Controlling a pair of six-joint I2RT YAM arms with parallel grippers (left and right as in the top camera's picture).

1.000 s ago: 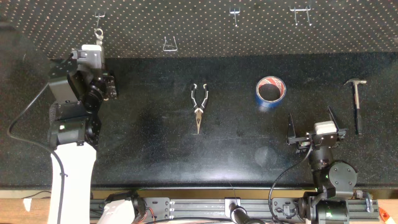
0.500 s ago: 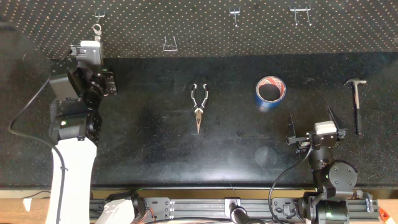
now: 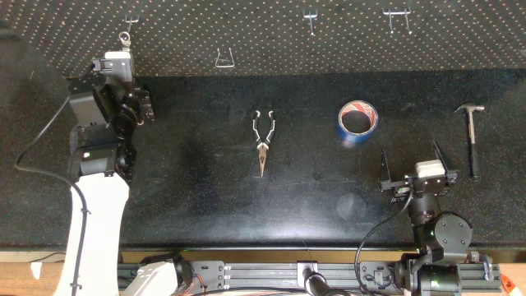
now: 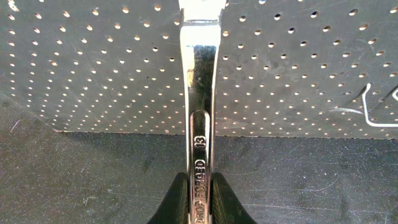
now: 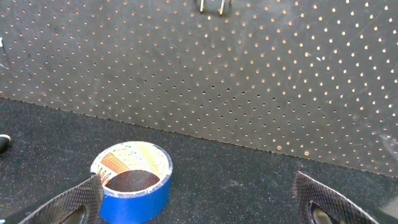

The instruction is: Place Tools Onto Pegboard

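My left gripper [image 3: 117, 67] is shut on a chrome wrench [image 3: 124, 39], held up against the pegboard [image 3: 263, 37] at the far left. The wrench's ring end sits just below a hook [image 3: 132, 18]. In the left wrist view the wrench shaft [image 4: 200, 93] runs from the gripper [image 4: 200, 208] up across the perforated board. Pliers [image 3: 263, 138], a blue tape roll [image 3: 358, 120] and a hammer [image 3: 471, 140] lie on the black mat. My right gripper [image 3: 411, 168] rests open near the front right, with the tape roll [image 5: 132, 180] ahead of it.
Bare hooks stand on the pegboard: a wire loop [image 3: 224, 58], a middle hook [image 3: 310, 16] and a double hook [image 3: 398, 16]. A white wire hook [image 4: 379, 109] shows beside the wrench. The mat between the pliers and the left arm has free room.
My left arm has lifted the wrench a little farther up the pegboard toward the far-left hook. The right arm and the tools on the mat have not moved.
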